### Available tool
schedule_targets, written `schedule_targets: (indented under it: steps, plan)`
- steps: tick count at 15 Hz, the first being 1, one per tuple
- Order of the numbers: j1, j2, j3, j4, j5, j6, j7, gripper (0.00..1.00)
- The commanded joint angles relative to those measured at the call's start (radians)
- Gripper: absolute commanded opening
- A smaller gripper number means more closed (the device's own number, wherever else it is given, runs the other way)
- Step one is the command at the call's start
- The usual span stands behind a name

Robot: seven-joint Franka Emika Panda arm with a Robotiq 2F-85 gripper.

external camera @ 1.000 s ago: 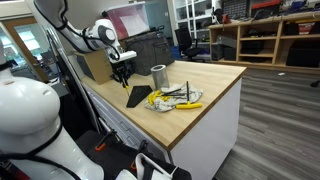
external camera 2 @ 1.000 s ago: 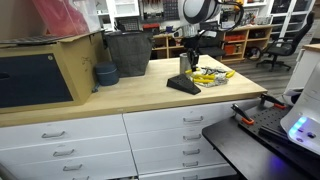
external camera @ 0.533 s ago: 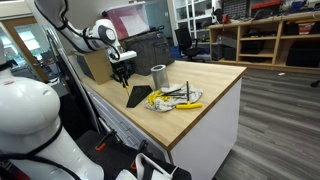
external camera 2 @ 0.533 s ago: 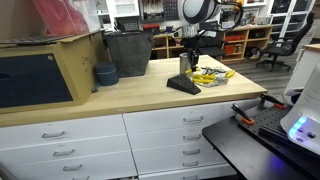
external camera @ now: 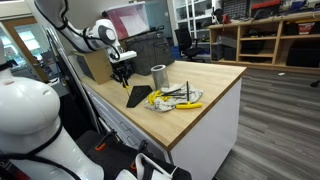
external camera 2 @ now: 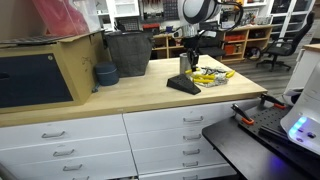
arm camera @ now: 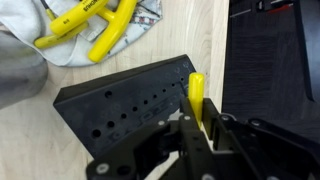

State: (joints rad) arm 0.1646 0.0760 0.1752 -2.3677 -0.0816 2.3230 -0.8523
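Note:
My gripper [arm camera: 200, 125] is shut on a yellow-handled tool [arm camera: 197, 92], which stands upright between the fingers. Right below it lies a black tool holder block [arm camera: 118, 108] with a row of small holes; the tool's tip is over the block's right end. In both exterior views the gripper [external camera: 122, 72] [external camera 2: 190, 56] hangs just above the block [external camera: 139, 96] [external camera 2: 183, 85] on the wooden counter. A pile of yellow-handled tools [arm camera: 92, 28] [external camera: 176, 98] [external camera 2: 211, 76] lies beside the block.
A metal cup [external camera: 158, 76] stands behind the tool pile. A blue canister [external camera 2: 105, 74], a dark bin [external camera 2: 128, 52] and a cardboard box [external camera 2: 45, 68] sit further along the counter. The counter edge [arm camera: 222, 60] drops off close to the block.

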Motion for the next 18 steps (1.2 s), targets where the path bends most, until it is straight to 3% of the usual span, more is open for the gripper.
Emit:
schedule_targets:
  steps: [1, 18]
  plan:
    - [-0.005, 0.002, 0.001, 0.015, -0.013, -0.030, 0.022, 0.04]
    - [-0.004, -0.012, 0.000, 0.008, -0.020, -0.061, 0.030, 0.04]
